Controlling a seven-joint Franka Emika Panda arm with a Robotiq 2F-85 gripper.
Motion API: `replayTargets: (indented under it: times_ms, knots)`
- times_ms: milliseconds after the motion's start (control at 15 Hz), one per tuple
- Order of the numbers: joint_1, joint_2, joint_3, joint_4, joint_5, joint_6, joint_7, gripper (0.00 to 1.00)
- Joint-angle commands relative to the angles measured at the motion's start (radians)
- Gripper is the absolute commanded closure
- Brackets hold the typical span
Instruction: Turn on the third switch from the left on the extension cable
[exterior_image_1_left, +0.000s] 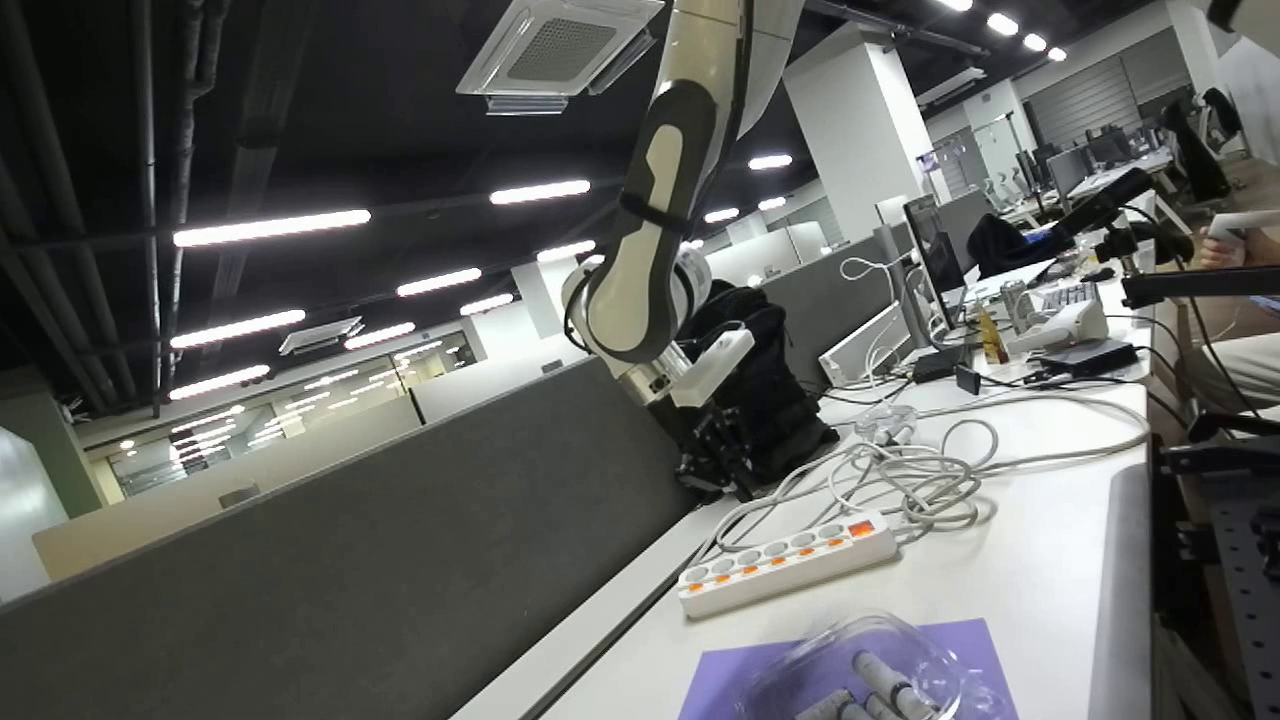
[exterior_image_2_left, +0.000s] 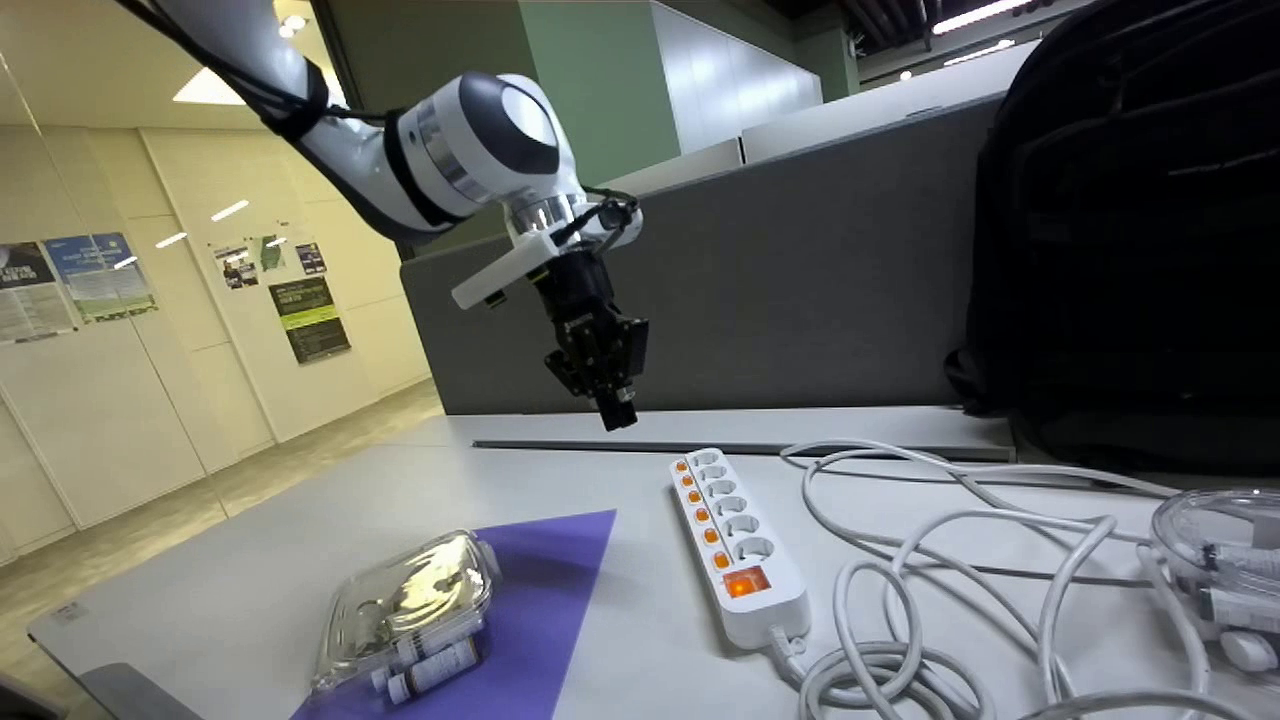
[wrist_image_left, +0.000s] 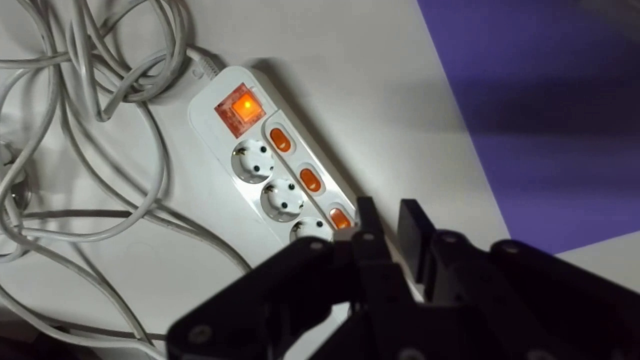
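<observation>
- Right of center in the lower half of an exterior view, the extension cable (exterior_image_2_left: 728, 540) lies flat on the worktop (exterior_image_2_left: 250, 560).
- Form: long off-white plastic bar with rounded corners; six round recessed sockets (wrist_image_left: 252, 161) run beside six small oval switches (wrist_image_left: 310, 180) in orange. A larger four-sided switch (wrist_image_left: 245, 106) glows orange at the end where the cord (wrist_image_left: 206, 62) enters.
- Wires (wrist_image_left: 86, 236): round, smooth, white-grey, looped across the left of the wrist view; the cord runs in among them.
- Claw (wrist_image_left: 388, 212): black, angular links; its fingertips (wrist_image_left: 370, 215) stand slightly apart, with a narrow gap between. It hides the lower part of the extension cable in the wrist view and hangs apart from it in both exterior views.
- Sheet (exterior_image_2_left: 565, 570): flat, purple, straight-edged. A clear plastic container (exterior_image_2_left: 400, 600) rests over it. Small cylindrical vials (exterior_image_2_left: 440, 668) show at the container's lower edge; inside or beside cannot be told there.
- Surface and room: the worktop is smooth and white. A matte grey partition (exterior_image_2_left: 790, 280) stands behind it; a black backpack (exterior_image_2_left: 1130, 230) fills the upper right of the frame. Light bars (exterior_image_1_left: 272, 228) line a dark ceiling (exterior_image_1_left: 380, 90).
- Writing: posters (exterior_image_2_left: 312, 318) at the left of the frame carry lettering too small to read; print on the vials is likewise illegible.
</observation>
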Motion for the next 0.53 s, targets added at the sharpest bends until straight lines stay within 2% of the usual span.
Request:
replayTargets:
  times_ms: [0, 333, 400, 467]
  knots:
    - [0.006, 0.072, -0.044, 0.073, 0.069, 0.029, 0.057, 1.0]
    - [0.013, 0.144, -0.07, 0.126, 0.141, 0.064, 0.064, 1.0]
    - [0.01, 0.116, -0.069, 0.082, 0.129, 0.067, 0.02, 0.99]
    - [0.011, 0.127, -0.071, 0.09, 0.135, 0.071, 0.022, 0.99]
